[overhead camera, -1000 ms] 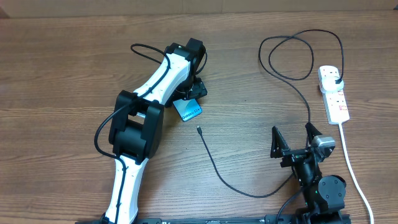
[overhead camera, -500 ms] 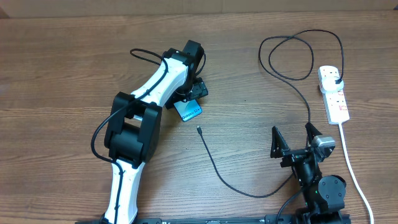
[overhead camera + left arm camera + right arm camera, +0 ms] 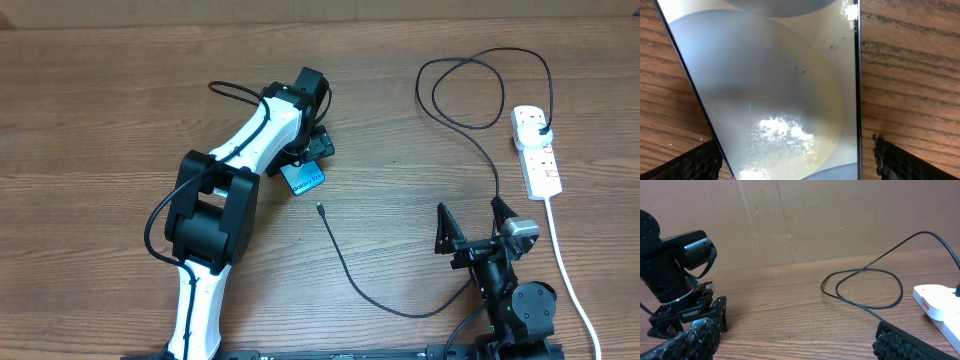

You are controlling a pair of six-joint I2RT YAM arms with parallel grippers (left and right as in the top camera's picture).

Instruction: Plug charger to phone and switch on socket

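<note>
Phone (image 3: 302, 178) being secured, flat between spread, unclosed fingers of left gripper (image 3: 792, 162); charger (image 3: 345, 262) tip just beside phone, socket (image 3: 537, 150) well apart from it; right gripper (image 3: 469, 212) wide open, empty; next, likely: clamping phone, fetching tip.

Wood-grain table (image 3: 90, 120), cardboard backdrop (image 3: 840, 215)

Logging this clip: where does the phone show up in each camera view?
Overhead: the phone lies left of centre, its far end under the left gripper.
Left wrist: it fills the frame, between the fingers.
Right wrist: cannot make it out.
Shared landmark: the left gripper, at the far left in the right wrist view.
</note>
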